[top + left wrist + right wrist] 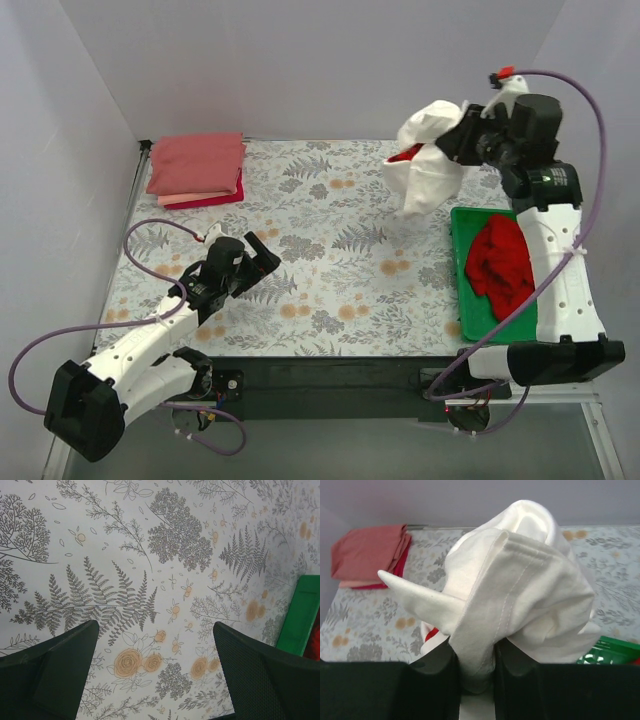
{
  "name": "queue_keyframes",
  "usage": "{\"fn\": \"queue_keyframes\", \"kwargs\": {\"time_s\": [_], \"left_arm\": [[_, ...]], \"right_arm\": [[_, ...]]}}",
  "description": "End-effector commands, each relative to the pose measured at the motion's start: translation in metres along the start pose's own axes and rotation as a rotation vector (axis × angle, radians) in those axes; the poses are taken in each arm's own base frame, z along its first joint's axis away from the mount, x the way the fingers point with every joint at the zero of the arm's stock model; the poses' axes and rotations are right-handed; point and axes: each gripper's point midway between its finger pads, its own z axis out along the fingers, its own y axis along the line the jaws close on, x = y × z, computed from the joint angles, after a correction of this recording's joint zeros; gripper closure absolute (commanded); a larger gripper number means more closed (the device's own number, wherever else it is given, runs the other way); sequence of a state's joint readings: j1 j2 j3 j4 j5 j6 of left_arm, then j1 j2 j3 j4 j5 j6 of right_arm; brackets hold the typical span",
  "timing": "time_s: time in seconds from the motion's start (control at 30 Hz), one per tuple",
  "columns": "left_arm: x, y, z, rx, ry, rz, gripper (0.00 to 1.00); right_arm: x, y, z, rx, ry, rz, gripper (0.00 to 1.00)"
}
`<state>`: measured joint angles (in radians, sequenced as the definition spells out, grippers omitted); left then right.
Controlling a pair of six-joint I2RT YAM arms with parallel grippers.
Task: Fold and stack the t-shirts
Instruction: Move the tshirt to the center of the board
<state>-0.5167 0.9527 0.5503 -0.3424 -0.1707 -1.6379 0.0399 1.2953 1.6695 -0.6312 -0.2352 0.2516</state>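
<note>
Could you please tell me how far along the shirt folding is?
Done: folded pink stack at the far-left corner. In hand: the right gripper holds the white t-shirt aloft. Remaining: folding it, plus the crumpled red t-shirt in the green tray. The left gripper hangs open.

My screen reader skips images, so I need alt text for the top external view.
The right gripper holds a bunched white shirt up over the table's far right. A red shirt lies crumpled in the green tray on the right, folded pink shirts are stacked far left, and the open left gripper hovers over the floral cover.
</note>
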Motion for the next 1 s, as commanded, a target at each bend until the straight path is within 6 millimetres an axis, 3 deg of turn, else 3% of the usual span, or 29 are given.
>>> {"fn": "queue_keyframes", "kwargs": {"time_s": [0.0,0.03,0.13,0.2,0.27,0.3,0.33,0.4,0.43,0.5,0.6,0.63,0.7,0.73,0.83,0.87,0.9,0.97], "left_arm": [[-0.002,-0.009,-0.007,0.052,-0.008,0.004,0.02],[-0.003,-0.009,-0.009,0.057,-0.014,0.0,0.02],[-0.004,-0.012,-0.014,0.073,-0.019,-0.021,0.02],[0.0,-0.01,-0.015,0.074,-0.003,-0.035,0.02],[0.005,-0.006,-0.016,0.074,0.012,-0.047,0.02],[0.008,-0.004,-0.016,0.069,0.02,-0.05,0.02],[0.012,0.0,-0.016,0.057,0.033,-0.065,0.02],[0.018,0.008,-0.015,0.035,0.05,-0.068,0.02],[0.02,0.014,-0.014,0.008,0.053,-0.072,0.02],[0.021,0.019,-0.013,-0.02,0.057,-0.071,0.02],[0.017,0.022,-0.009,-0.057,0.041,-0.076,0.02],[0.016,0.021,-0.008,-0.06,0.041,-0.074,0.02],[0.017,0.023,-0.002,-0.088,0.05,-0.062,0.02],[0.014,0.016,0.001,-0.076,0.047,-0.057,0.02],[0.012,0.008,0.013,-0.082,0.061,-0.031,0.02],[0.011,0.005,0.017,-0.08,0.064,-0.015,0.02],[0.014,0.005,0.027,-0.093,0.077,-0.005,0.02],[0.009,-0.008,0.037,-0.087,0.079,0.003,0.02]], "right_arm": [[-0.015,0.061,0.012,-0.149,-0.047,-0.151,0.99],[-0.002,0.086,0.018,-0.203,-0.019,-0.189,0.99],[0.041,0.118,0.044,-0.291,0.091,-0.269,0.99],[0.089,0.123,0.061,-0.329,0.205,-0.319,0.99],[0.119,0.107,0.075,-0.284,0.274,-0.332,0.86],[0.155,0.087,0.086,-0.225,0.359,-0.333,0.72],[0.165,0.061,0.094,-0.103,0.376,-0.357,0.39],[0.19,0.024,0.103,0.061,0.438,-0.386,0.29],[0.207,0.006,0.101,0.132,0.475,-0.393,0.22],[0.219,-0.022,0.094,0.255,0.495,-0.408,0.11],[0.219,-0.027,0.081,0.291,0.474,-0.38,0.09],[0.231,-0.031,0.076,0.296,0.493,-0.369,0.09],[0.237,-0.026,0.064,0.261,0.477,-0.326,0.09],[0.26,-0.026,0.059,0.228,0.507,-0.307,0.09],[0.276,-0.013,0.046,0.134,0.47,-0.223,0.09],[0.301,-0.012,0.037,0.091,0.516,-0.187,0.09],[0.298,-0.004,0.034,0.05,0.468,-0.162,0.09],[0.32,0.008,0.022,-0.054,0.488,-0.106,0.08]]}}
